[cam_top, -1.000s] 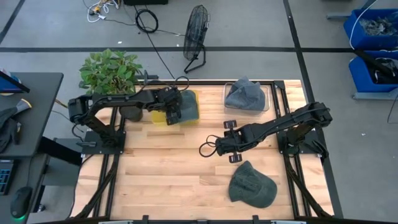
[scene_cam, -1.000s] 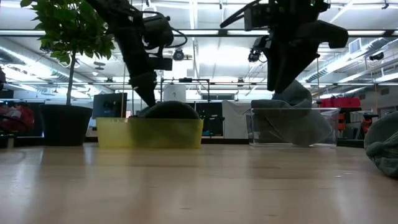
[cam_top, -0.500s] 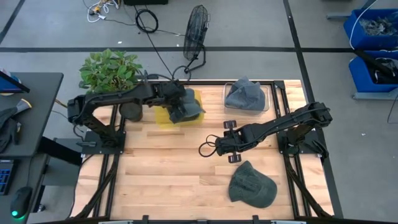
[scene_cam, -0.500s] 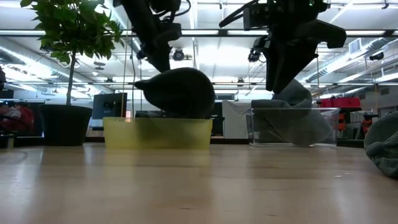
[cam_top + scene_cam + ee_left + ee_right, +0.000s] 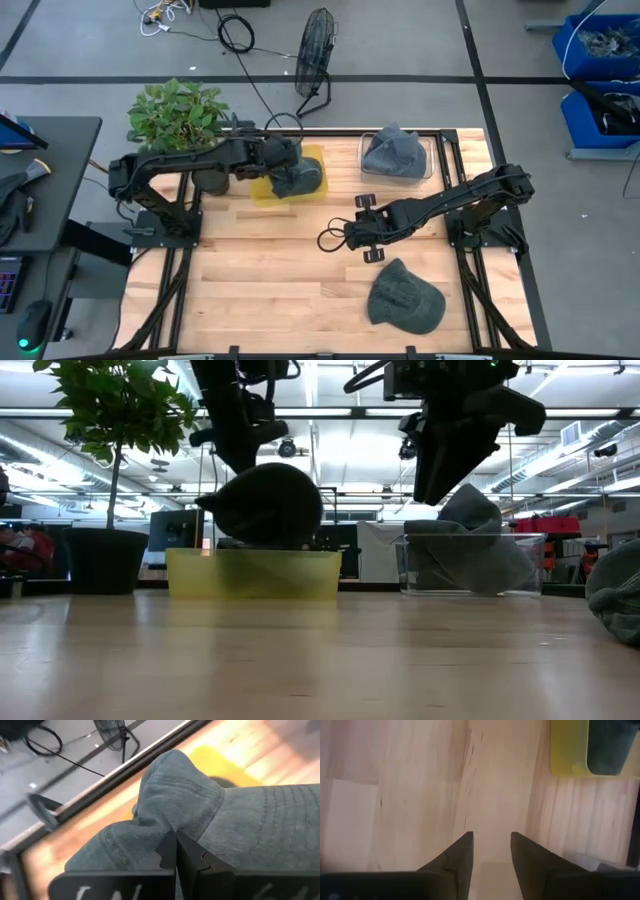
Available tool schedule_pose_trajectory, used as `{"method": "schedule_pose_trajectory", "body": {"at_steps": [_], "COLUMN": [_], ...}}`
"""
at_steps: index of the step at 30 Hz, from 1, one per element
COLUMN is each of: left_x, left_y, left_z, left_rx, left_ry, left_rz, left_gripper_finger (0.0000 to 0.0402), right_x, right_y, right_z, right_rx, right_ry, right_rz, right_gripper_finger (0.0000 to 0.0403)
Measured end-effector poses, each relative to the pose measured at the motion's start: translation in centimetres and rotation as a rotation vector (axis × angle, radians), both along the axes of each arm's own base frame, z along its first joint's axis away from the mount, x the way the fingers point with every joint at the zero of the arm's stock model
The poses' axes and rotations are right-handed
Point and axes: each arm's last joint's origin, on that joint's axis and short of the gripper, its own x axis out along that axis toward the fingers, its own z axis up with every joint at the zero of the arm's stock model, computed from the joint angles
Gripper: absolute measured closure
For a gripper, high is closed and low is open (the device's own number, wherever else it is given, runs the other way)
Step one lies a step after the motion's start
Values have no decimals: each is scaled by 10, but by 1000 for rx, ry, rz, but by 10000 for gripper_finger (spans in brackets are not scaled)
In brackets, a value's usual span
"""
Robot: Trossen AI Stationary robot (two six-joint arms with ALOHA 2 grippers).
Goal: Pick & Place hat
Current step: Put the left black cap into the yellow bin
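A: From above, the slatted wooden table (image 5: 290,270) sat in a workshop with a floor fan (image 5: 316,45) and a potted plant (image 5: 175,115) behind it. Where was the hat?

B: The grey hat (image 5: 298,176) hung over the yellow bin (image 5: 262,188), pinched in the left gripper (image 5: 283,172). A second cap (image 5: 405,297) lay slack on the boards near the front; a third (image 5: 392,152) sat in a clear box (image 5: 428,160).

A: And level with the table?

B: The hat (image 5: 265,505) bulged round and soft, clear above the bin's translucent rim (image 5: 253,573).

A: The left wrist?

B: Fingertips (image 5: 170,851) pressed together on a fold of ribbed, stitched cloth (image 5: 190,805). I judged the lift done, the release still to come.

A: The right wrist?

B: The right gripper (image 5: 490,851) was spread, holding nothing, over bare planks
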Motion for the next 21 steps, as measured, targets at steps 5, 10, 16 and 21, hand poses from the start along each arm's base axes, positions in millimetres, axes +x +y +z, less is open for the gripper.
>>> {"method": "schedule_pose_trajectory", "body": {"at_steps": [5, 10, 16, 21], "left_x": [8, 2, -11, -9], "left_y": [-9, -18, -21, -20], "left_z": [-27, -63, -88, -85], "left_rx": [-25, -72, -70, -39], "left_ry": [-173, -239, -153, -123], "left_rz": [70, 149, 142, 95], "left_gripper_finger": [399, 380, 339, 309], "right_x": [0, 0, 0, 2], "right_y": [0, 0, 0, 0], "right_z": [0, 0, 0, 1], "right_rx": [-10, -12, -25, -26], "right_ry": [8, 8, 16, 4], "right_rz": [27, 33, 69, 80], "right_gripper_finger": [269, 269, 269, 269]}}
